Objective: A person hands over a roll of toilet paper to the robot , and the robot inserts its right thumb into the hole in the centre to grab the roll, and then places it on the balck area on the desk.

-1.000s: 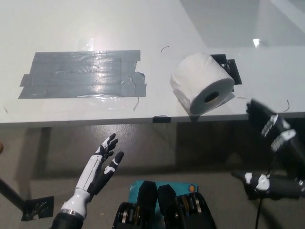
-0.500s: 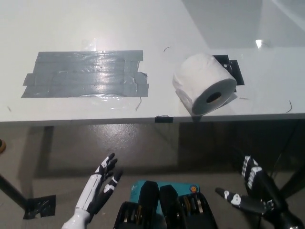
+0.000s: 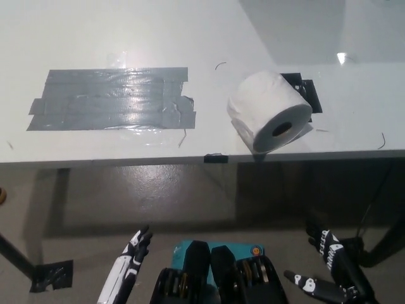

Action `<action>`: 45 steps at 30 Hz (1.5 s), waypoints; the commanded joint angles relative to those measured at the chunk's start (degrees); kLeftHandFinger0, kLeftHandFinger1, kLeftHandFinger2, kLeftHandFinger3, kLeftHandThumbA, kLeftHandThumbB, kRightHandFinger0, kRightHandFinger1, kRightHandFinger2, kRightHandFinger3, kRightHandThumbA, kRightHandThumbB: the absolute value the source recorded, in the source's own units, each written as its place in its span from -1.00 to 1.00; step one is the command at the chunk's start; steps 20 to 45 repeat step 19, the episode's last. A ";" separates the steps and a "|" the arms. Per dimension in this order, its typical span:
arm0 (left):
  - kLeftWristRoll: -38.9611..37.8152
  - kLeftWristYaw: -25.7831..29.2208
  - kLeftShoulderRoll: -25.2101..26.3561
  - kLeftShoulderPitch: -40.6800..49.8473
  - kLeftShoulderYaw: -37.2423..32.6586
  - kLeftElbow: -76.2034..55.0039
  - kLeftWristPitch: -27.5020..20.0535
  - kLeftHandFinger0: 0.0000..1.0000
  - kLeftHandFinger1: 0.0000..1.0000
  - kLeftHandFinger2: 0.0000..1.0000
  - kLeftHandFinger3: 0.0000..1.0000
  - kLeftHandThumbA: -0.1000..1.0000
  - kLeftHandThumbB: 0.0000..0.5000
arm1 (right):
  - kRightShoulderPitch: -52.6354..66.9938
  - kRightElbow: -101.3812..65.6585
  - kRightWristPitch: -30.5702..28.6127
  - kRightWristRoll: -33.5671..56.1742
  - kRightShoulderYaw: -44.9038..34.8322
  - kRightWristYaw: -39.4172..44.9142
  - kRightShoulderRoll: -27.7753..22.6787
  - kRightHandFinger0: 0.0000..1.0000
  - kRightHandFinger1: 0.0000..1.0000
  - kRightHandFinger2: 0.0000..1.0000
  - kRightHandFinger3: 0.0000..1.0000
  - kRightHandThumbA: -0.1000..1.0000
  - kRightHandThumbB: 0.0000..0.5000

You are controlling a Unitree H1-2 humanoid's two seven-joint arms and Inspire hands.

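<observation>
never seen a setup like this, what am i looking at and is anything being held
This is one picture from a camera on a humanoid robot's head, looking steeply down. The robot has two arms with hands. Its white left hand is at the lower left and its black right hand at the lower right. Both hang below the white desk with fingers apart, holding nothing. On the desk, a roll of toilet paper lies on its side near the front edge, partly over a small black patch. A wide patch of grey tape is stuck down to the left.
</observation>
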 commanded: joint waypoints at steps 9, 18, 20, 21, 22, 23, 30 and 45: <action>-0.56 0.89 0.38 1.03 0.93 -1.72 -3.97 1.00 1.00 1.00 1.00 1.00 -0.56 | 0.55 -1.00 -4.24 -1.28 2.18 -2.73 -1.03 1.00 1.00 1.00 1.00 0.74 0.03; -0.14 0.67 0.26 2.47 0.60 -2.63 -3.23 1.00 1.00 1.00 1.00 1.00 -0.49 | 1.38 -0.29 -5.17 -2.42 3.48 -3.46 -1.47 1.00 1.00 1.00 1.00 0.69 0.00; -0.11 0.65 0.23 2.44 0.58 -2.71 -3.01 1.00 1.00 1.00 1.00 1.00 -0.49 | 1.32 -0.23 -5.12 -2.56 3.55 -3.56 -1.54 1.00 1.00 1.00 1.00 0.70 0.01; -0.11 0.65 0.23 2.44 0.58 -2.71 -3.01 1.00 1.00 1.00 1.00 1.00 -0.49 | 1.32 -0.23 -5.12 -2.56 3.55 -3.56 -1.54 1.00 1.00 1.00 1.00 0.70 0.01; -0.11 0.65 0.23 2.44 0.58 -2.71 -3.01 1.00 1.00 1.00 1.00 1.00 -0.49 | 1.32 -0.23 -5.12 -2.56 3.55 -3.56 -1.54 1.00 1.00 1.00 1.00 0.70 0.01; -0.11 0.65 0.23 2.44 0.58 -2.71 -3.01 1.00 1.00 1.00 1.00 1.00 -0.49 | 1.32 -0.23 -5.12 -2.56 3.55 -3.56 -1.54 1.00 1.00 1.00 1.00 0.70 0.01; -0.11 0.65 0.23 2.44 0.58 -2.71 -3.01 1.00 1.00 1.00 1.00 1.00 -0.49 | 1.32 -0.23 -5.12 -2.56 3.55 -3.56 -1.54 1.00 1.00 1.00 1.00 0.70 0.01; -0.11 0.65 0.23 2.44 0.58 -2.71 -3.01 1.00 1.00 1.00 1.00 1.00 -0.49 | 1.32 -0.23 -5.12 -2.56 3.55 -3.56 -1.54 1.00 1.00 1.00 1.00 0.70 0.01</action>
